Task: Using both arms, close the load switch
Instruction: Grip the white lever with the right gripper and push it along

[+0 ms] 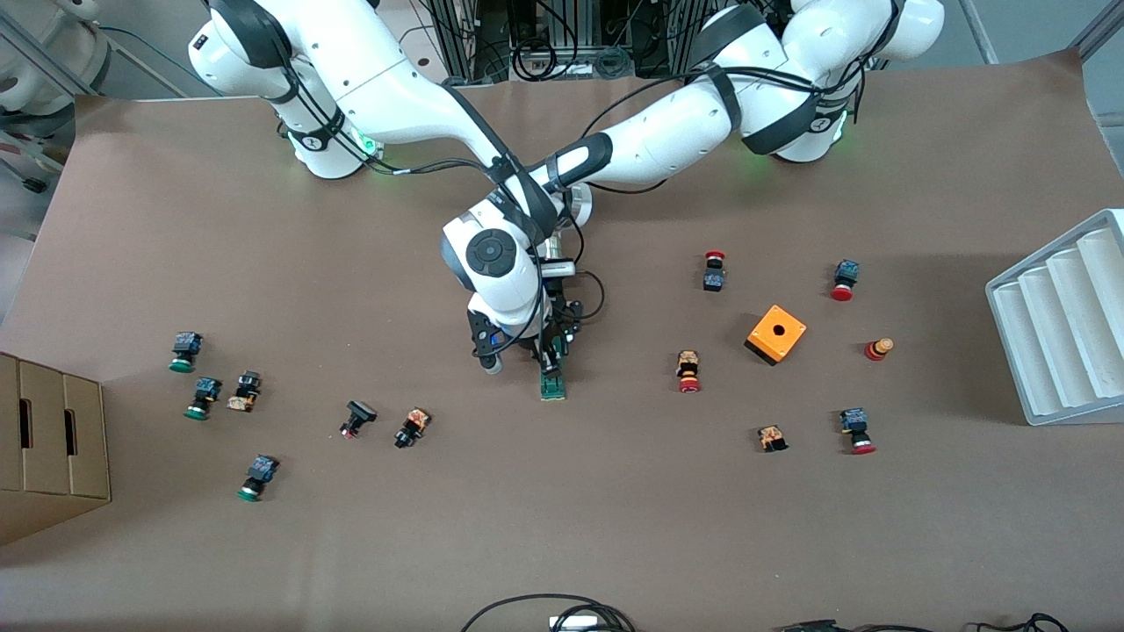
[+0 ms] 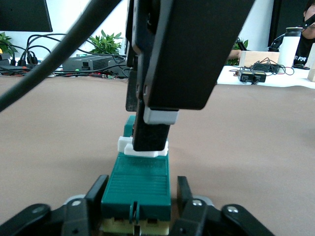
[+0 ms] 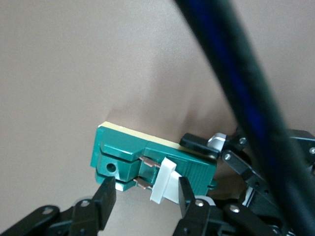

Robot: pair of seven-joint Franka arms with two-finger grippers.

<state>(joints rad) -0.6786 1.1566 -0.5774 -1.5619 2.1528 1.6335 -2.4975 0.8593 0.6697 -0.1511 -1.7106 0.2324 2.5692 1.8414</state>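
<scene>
The load switch point(image 1: 552, 384) lies lengthwise toward the front camera; left gripper point(image 2: 140, 209) fingers are closing on its sides, while right gripper point(image 3: 147, 194) fingers straddle the white slider point(image 3: 164, 181).

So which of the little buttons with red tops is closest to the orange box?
The red-topped button beside the orange box, toward the left arm's end of the table. It has a dark blocky body; the other red-capped buttons sit farther off, some with tan bodies.
</scene>
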